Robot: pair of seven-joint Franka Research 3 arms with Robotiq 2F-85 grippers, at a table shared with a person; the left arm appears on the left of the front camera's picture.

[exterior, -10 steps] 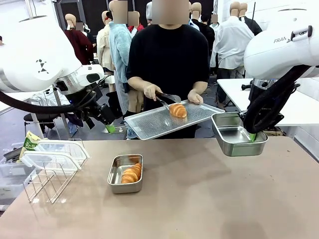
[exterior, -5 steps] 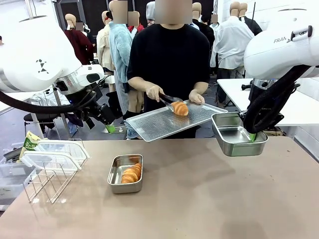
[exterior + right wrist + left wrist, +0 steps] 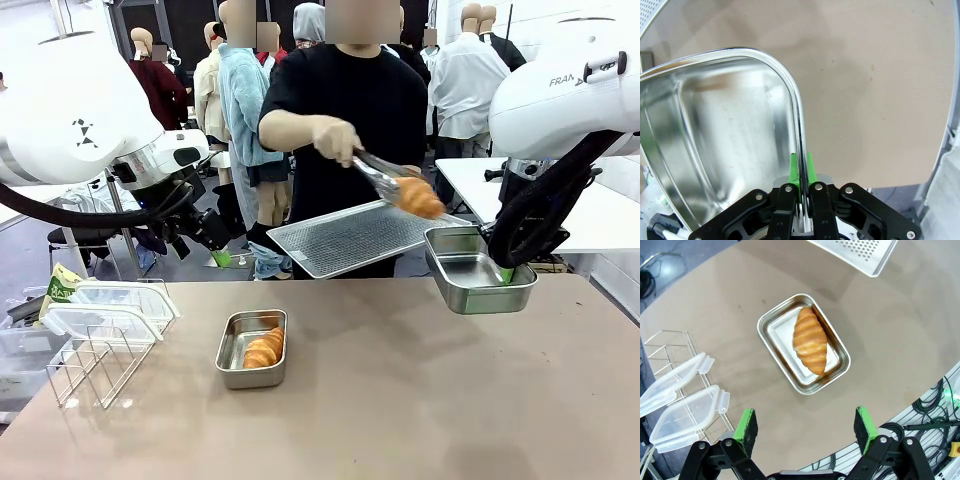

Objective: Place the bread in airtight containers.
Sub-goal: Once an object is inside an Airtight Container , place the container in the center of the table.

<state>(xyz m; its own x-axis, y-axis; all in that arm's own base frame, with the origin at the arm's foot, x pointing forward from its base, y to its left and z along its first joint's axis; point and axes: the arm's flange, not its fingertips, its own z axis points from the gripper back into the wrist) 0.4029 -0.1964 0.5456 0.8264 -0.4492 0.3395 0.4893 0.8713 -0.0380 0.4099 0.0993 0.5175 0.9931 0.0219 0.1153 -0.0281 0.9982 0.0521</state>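
While a croissant [image 3: 418, 197] is held in tongs [image 3: 378, 175] near the empty container [image 3: 470, 300], its rim is pinched by the right claw [image 3: 801, 170] (left claw [image 3: 807, 425] spread). A steady, level hold is needed for the drop.

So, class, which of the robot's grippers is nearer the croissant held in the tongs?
Right. The right gripper grips the rim of the raised container, close below the croissant; the left gripper hangs open far off, beyond the tray.

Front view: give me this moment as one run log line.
left gripper open, over table container | right gripper shut on held container rim, empty | person's tongs grip croissant beside it
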